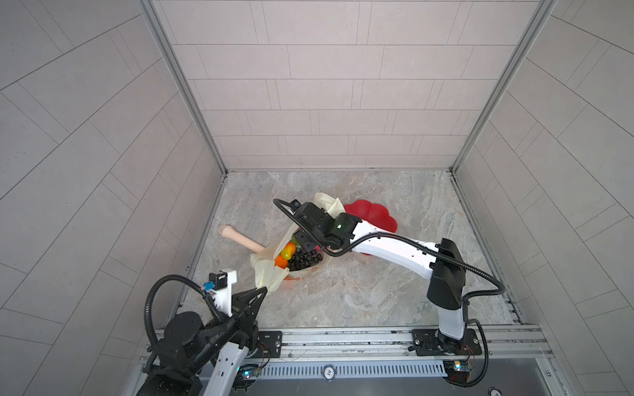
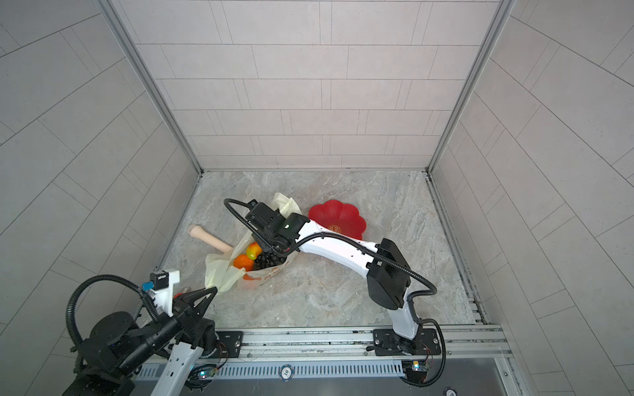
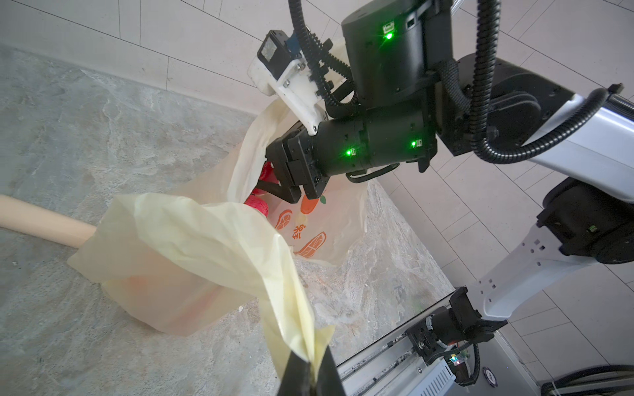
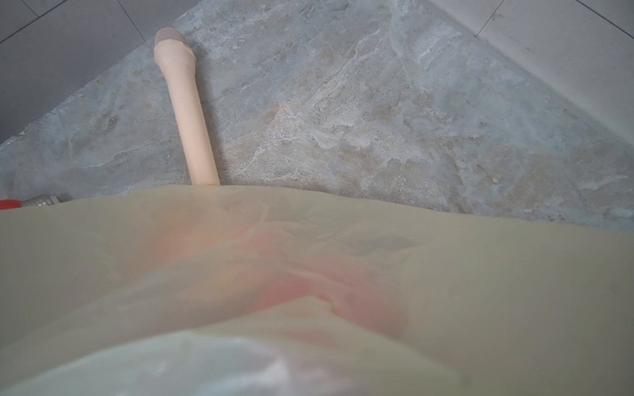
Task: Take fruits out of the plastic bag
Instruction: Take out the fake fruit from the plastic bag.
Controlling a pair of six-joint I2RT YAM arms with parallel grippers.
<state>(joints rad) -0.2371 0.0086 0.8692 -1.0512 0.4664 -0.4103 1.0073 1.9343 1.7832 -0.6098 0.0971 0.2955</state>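
Left gripper (image 3: 310, 372) clamps a handle of the plastic bag (image 3: 192, 247); right gripper (image 3: 274, 190) probes among the fruits (image 1: 303, 259) — its hold unclear (jaws hidden). Next: lift one clear.

Both top views look down from high over the whole tabletop (image 1: 360, 301). The left wrist view sits just behind the left tool (image 3: 310, 363), facing the plastic bag (image 3: 192, 247) and right tool (image 3: 274, 188); the right wrist view, almost against that bag, shares the beige stick (image 4: 188, 113)
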